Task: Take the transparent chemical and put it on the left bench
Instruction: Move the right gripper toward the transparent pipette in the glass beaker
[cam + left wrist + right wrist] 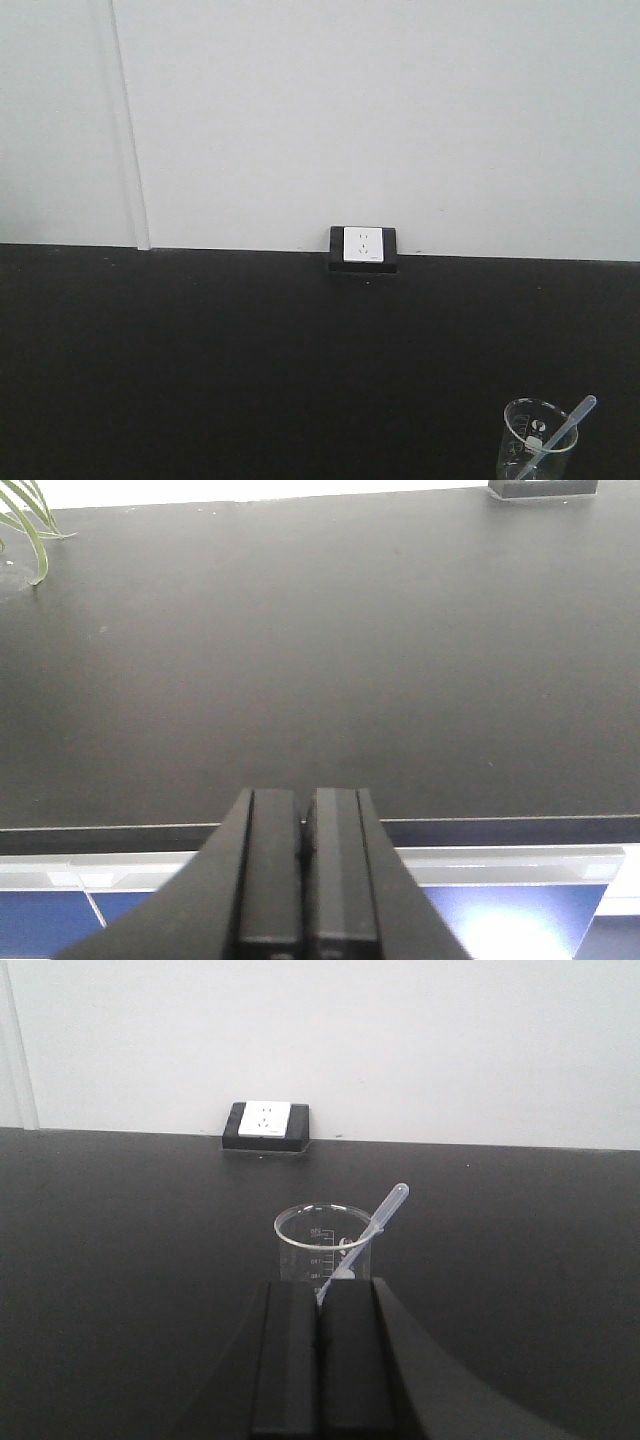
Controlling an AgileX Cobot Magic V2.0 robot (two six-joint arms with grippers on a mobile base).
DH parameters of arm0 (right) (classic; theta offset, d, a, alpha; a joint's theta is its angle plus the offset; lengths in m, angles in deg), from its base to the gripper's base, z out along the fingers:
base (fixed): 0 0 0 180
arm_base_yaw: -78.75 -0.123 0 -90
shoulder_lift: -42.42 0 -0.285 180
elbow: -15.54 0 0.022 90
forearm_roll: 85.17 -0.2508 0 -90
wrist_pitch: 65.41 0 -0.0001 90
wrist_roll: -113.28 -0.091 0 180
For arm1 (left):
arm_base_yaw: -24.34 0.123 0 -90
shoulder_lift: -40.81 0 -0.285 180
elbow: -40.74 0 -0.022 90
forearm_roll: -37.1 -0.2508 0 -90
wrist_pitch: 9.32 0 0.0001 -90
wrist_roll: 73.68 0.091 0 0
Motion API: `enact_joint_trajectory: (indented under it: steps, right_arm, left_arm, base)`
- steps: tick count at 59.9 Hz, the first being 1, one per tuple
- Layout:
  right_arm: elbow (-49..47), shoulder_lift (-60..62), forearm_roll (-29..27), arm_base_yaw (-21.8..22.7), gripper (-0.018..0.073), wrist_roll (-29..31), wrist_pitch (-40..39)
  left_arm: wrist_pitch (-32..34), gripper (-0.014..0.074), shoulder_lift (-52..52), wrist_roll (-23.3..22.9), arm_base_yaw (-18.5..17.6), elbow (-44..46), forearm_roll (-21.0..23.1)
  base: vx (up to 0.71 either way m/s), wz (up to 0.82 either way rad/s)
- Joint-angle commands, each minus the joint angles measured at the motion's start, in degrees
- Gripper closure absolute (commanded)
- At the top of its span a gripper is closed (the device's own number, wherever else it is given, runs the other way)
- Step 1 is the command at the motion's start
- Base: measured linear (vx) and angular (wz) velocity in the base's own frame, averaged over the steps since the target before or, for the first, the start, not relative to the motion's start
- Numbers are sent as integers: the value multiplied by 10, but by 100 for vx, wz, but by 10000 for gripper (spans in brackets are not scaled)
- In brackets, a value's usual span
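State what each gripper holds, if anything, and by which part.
Nothing is held. The left gripper is shut, empty, over the edge of the benchtop. The right gripper is shut too; the beaker stands free just beyond it.

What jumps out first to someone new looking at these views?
A clear glass beaker with a plastic pipette leaning in it stands on the black benchtop, just ahead of the shut right gripper. Behind it, a white wall socket in a black frame sits against the white wall.

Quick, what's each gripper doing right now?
Left gripper: shut, holding nothing.
Right gripper: shut, empty; the beaker stands ahead of it.
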Motion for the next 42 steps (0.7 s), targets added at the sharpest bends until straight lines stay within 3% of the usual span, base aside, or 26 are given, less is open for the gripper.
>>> enact_joint_trajectory:
  steps: [1,13,22,29,42]
  right_arm:
    - [5,7,6,3,567,1,-52]
    - [5,7,2,3,567,-1,-58]
    - [-23,5,-74,3,567,-45,-82]
    - [-83,-31,-78,3,567,-21,-95]
    - [-218,-214,-78,3,567,39,-108]
  left_arm:
    - [45,600,-11,-4,-1,-9,0]
    - [45,600,-11,-4,-1,-9,0]
    - [45,600,-11,-4,-1,-9,0]
    - [45,600,-11,-4,-1,-9,0]
    - [45,600,-11,-4,-1,-9,0]
  base:
    - [0,0]
    - [0,0]
    - [0,0]
    - [0,0]
    - [0,0]
